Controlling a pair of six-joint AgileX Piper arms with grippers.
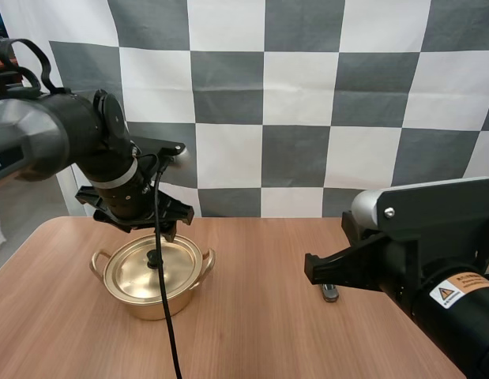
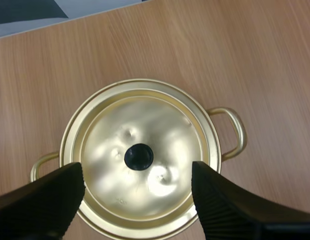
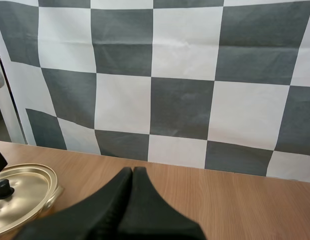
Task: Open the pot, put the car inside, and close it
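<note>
Lid sits on the pot on the table, so you hold the left gripper wide open, empty, straddling the knob for a lift, while the right gripper waits closed on nothing.

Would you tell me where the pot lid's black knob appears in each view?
High view: knob at the gold lid's centre, left of middle.
Left wrist view: knob inside the open left end effector.
Right wrist view: knob beyond the shut right end effector.
Shared landmark: the gold lid.
</note>
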